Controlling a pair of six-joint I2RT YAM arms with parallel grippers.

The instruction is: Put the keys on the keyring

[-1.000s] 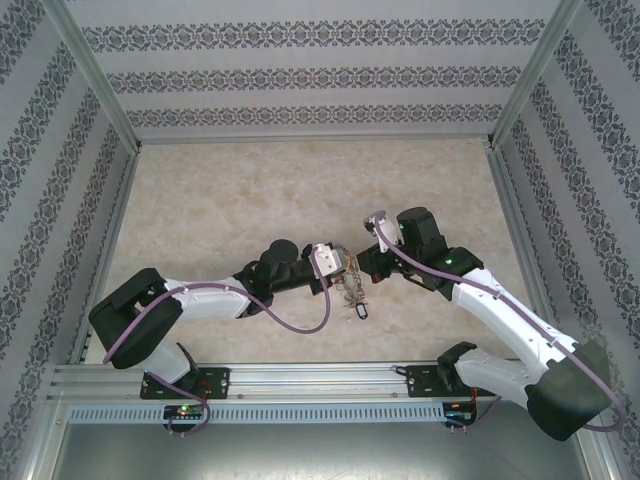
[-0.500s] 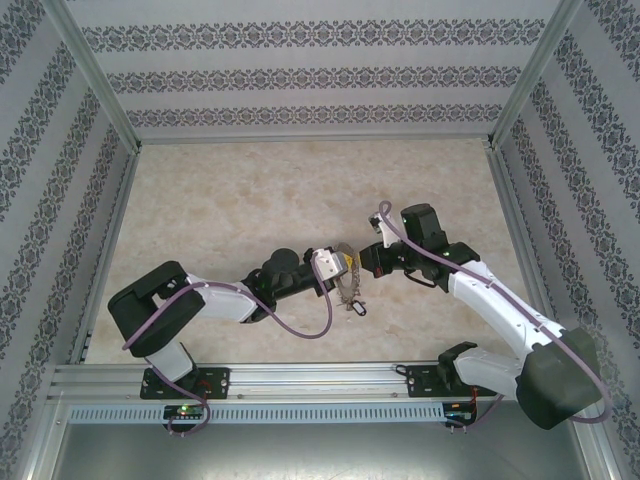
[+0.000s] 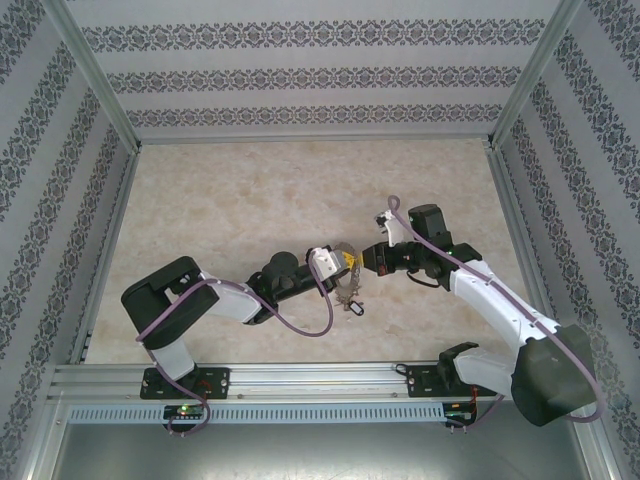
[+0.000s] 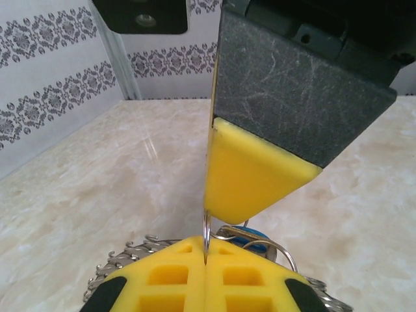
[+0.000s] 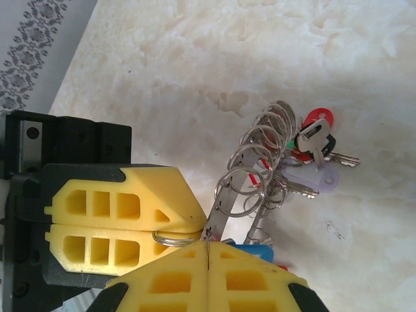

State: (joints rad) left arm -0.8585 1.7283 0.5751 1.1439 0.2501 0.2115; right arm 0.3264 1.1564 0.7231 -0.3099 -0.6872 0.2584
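Right gripper [image 5: 207, 250] pinches keyring [image 5: 259, 174] bristling with keys [image 5: 312, 140], coloured tags [image 5: 322, 177].

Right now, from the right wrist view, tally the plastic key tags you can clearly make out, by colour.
red tag: 1
lilac tag: 1
blue tag: 1
Total: 3 clearly seen; other red bits are too hidden to count.

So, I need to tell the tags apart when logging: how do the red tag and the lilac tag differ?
Colour: the red tag is vivid, the lilac tag pale.
Cover: a silver key lies across part of the red tag; the lilac tag shows almost whole.
Place: in the right wrist view the red tag lies above the lilac tag.
Both have a hole at one end and sit by the keyring.
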